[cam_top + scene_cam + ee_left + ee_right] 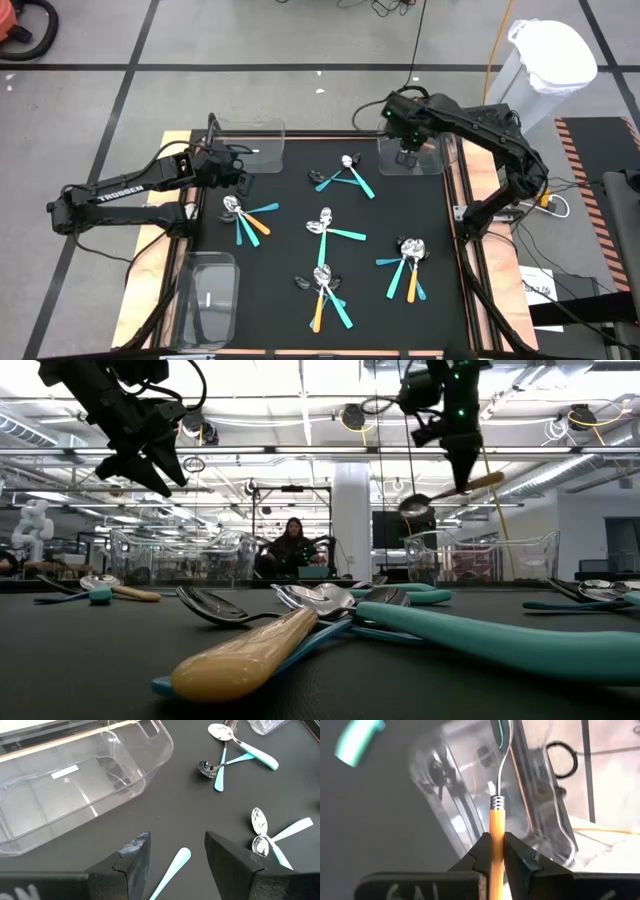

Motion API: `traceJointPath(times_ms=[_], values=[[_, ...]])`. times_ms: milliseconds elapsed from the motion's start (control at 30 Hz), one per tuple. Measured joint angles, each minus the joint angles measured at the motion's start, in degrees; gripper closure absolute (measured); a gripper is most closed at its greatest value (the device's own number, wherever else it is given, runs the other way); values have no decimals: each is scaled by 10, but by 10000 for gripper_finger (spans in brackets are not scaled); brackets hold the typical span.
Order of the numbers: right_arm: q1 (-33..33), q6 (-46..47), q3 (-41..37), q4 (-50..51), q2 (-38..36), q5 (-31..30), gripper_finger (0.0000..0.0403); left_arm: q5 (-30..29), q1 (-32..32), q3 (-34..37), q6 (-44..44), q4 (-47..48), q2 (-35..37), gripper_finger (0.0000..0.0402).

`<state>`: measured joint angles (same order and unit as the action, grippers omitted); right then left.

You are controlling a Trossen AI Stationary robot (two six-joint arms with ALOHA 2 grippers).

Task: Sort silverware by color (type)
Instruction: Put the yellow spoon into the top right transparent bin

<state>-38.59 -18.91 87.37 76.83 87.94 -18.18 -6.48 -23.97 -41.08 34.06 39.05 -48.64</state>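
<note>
My right gripper (495, 842) is shut on an orange-yellow-handled spoon (440, 495), high above the clear bin (410, 155) at the table's far right. My left gripper (177, 845) hangs open above the mat, next to the far-left clear bin (75, 780); a teal handle (172, 867) lies on the mat below its gap. Teal and orange silverware lies in several small heaps on the black mat: (345, 178), (245, 215), (325, 228), (408, 262), (325, 290). My right gripper pinches the spoon's orange handle (496, 822) between its two fingers, a short way behind the ribbed metal collar. The fingers point down from above and lie across the handle. The spoon is lifted clear and tilted, its bowl (415, 505) lower than the handle's free end (492, 480).
A third clear bin (207, 295) sits at the near-left corner of the mat. A white bagged container (545, 60) stands beyond the table's right side. A person (292, 545) sits far behind the table. Bare mat lies between the heaps.
</note>
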Motion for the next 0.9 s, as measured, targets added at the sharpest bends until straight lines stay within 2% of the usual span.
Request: traceJointPath(times_ms=[200,367,467,600,700,767,900], values=[[-69,-95,-57,-27,0,3,376,5,0,0,1,1,0,211],[-102,-133,-116,-109,1,12,362,5,0,0,1,8,0,211],[-111,-130,-130,-148,1,37,331,4,0,0,11,8,0,211],[-112,-83,-131,-189,0,19,274,4,0,4,12,6,0,211],[-112,0,-124,-194,0,22,239,15,0,19,-51,11,-4,211],[-112,81,-117,-203,0,85,223,67,0,34,-92,10,-8,211],[-106,194,-115,-253,0,295,213,178,2,58,-104,15,-30,217]])
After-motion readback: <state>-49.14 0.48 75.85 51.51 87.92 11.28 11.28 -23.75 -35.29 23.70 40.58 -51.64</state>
